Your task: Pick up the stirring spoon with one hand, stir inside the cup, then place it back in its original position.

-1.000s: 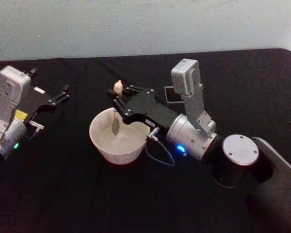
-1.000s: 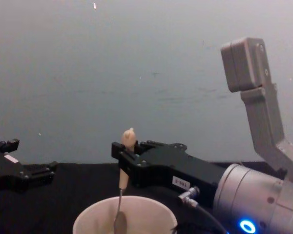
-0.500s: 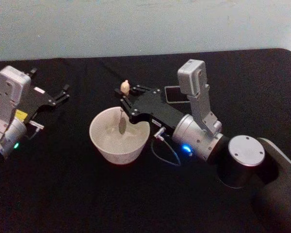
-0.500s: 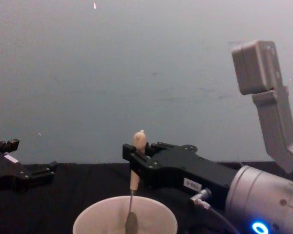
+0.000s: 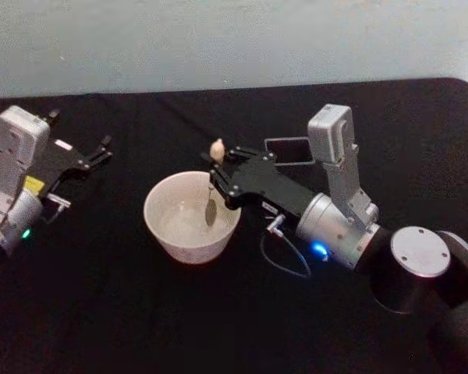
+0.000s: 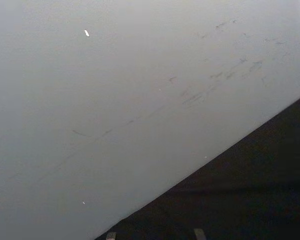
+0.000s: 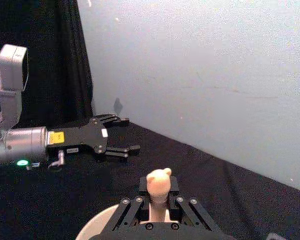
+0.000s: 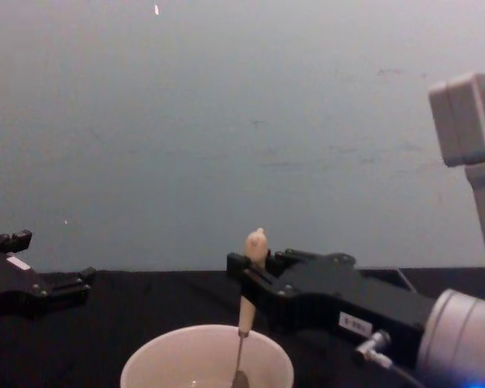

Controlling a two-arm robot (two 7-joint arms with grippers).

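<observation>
- While the stir appears to be in hand, the black table (image 5: 125,312) is carrying everything you need, with a pale wall running behind it.
- Your right gripper (image 5: 216,168) is reaching in from the right and hovering just above the cup's right side. It is clamping the spoon's cream handle just under the knob. That high hold is, I judge, letting the bowl dip in while the fingers are staying clear of the rim.
- Your left gripper (image 5: 101,149) is lying at the table's left, well apart from the cup, with its fingers spread and holding nothing. It is sitting out of the work.
- The off-white cup (image 5: 179,248) is standing mouth-up near the table's middle, wide enough to give you room to circle.
- The dark grey square holder (image 5: 287,139) is standing just beyond the right gripper, near the cup, so the return trip is looking short.
- The stirring spoon (image 5: 210,204) is hanging nearly upright, knob on top and bowl down inside the cup, toward its right wall. You cannot tell whether it is touching the bottom.
</observation>
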